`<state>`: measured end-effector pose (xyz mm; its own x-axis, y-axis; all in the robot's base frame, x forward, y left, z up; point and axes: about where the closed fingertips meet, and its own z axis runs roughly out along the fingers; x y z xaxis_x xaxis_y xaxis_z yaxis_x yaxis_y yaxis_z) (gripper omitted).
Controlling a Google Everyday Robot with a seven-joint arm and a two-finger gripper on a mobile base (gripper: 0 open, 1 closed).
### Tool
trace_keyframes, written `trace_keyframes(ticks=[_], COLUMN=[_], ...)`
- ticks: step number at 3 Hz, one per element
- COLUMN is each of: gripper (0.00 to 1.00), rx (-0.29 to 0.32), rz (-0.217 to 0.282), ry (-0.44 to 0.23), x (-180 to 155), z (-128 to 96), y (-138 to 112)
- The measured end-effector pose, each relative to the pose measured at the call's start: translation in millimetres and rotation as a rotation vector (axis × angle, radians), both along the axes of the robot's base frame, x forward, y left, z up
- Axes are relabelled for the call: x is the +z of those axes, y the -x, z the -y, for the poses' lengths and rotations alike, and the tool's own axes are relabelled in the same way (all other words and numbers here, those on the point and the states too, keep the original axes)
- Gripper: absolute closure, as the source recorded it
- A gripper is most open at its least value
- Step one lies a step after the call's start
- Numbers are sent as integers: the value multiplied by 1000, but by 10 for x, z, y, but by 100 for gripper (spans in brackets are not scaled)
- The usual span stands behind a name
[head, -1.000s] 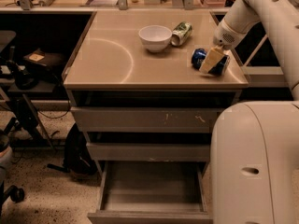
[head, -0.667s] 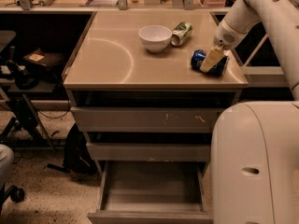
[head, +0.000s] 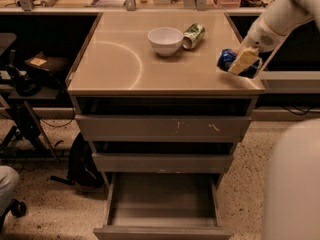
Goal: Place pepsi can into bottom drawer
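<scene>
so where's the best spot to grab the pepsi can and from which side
Take the pepsi can across its round body, midway between the ends, coming from above on the right: it is held on its side just above the right front corner of the countertop. The tool is at that spot, across the can.

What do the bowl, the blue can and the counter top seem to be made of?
The bowl: likely glazed ceramic or plastic, smooth plain white. The blue can, held by the gripper at the counter's right edge: thin painted metal, glossy. The counter top: probably brushed metal or laminate; it shows a dull sheen and a pale curved glare.
</scene>
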<state>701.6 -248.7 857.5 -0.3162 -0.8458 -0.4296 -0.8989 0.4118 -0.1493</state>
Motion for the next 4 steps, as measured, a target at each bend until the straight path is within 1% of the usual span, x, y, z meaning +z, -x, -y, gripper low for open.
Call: trace_keyframes(ticks=[1, 2, 3, 4], gripper=[100, 100, 100, 100], rx=[-88, -182, -192, -192], rz=[180, 351, 418, 418], ry=[-2, -41, -28, -28], x=[563, 1231, 1497, 1496], z=[440, 500, 417, 417], y=[422, 994, 1316, 1316])
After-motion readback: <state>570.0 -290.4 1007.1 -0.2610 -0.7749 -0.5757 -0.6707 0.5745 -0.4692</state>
